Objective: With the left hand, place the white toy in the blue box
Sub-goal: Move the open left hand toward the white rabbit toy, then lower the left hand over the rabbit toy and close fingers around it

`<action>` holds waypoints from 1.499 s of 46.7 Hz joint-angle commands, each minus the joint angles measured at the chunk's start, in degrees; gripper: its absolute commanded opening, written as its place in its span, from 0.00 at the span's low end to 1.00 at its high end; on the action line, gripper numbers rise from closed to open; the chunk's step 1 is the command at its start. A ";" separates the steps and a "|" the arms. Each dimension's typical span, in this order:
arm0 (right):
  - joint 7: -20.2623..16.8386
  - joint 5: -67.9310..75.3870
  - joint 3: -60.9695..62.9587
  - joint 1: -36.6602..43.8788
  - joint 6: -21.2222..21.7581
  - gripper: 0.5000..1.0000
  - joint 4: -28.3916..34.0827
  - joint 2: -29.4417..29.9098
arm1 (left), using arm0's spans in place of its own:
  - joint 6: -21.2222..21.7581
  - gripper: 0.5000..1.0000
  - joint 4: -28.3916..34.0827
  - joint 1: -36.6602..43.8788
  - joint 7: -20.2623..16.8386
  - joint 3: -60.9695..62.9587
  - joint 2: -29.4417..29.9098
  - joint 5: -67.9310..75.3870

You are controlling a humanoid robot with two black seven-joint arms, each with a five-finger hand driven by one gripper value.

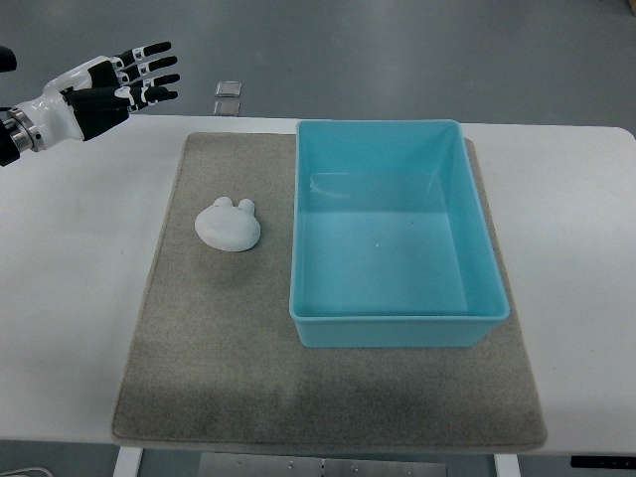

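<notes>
A white toy (229, 225) with two small ears lies on the grey mat (219, 338), left of the blue box (397, 323). The box is empty and stands on the mat's right half. My left hand (124, 84) is at the upper left, above the table's far left corner, well up and left of the toy. Its fingers are spread and hold nothing.
The mat lies on a white table (79, 298). A small grey square object (228, 96) sits on the floor beyond the table's far edge. The right arm does not show.
</notes>
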 commanded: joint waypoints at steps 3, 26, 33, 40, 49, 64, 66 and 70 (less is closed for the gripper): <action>0.00 0.00 0.00 0.00 0.00 0.87 0.00 0.00 | 0.00 0.99 -0.18 -0.21 -2.54 0.14 0.94 7.55; 0.00 0.00 0.00 0.00 0.00 0.87 0.00 0.00 | 12.76 0.98 -13.54 1.37 -5.44 0.93 7.18 30.58; 0.00 0.00 0.00 0.00 0.00 0.87 0.08 0.00 | 16.98 0.98 -13.98 2.78 -7.64 0.93 6.83 37.96; 0.00 0.00 0.00 0.00 0.00 0.87 0.00 0.00 | 19.53 0.98 -16.96 4.71 -8.08 1.02 7.00 44.03; 0.00 0.00 0.00 0.00 0.00 0.87 0.00 0.00 | 24.28 0.97 -24.79 7.79 -8.08 1.11 8.24 50.27; 0.00 0.00 0.00 0.00 0.00 0.87 0.08 0.00 | 25.60 0.96 -28.22 8.23 -8.08 2.87 7.27 55.54; 0.00 0.00 0.00 0.00 0.00 0.87 0.00 0.00 | 25.60 0.96 -27.96 8.23 -8.08 2.96 7.01 56.60; 0.00 0.00 0.00 0.00 0.00 0.87 0.00 0.00 | 25.86 0.96 -27.26 8.32 -7.99 3.13 4.81 59.94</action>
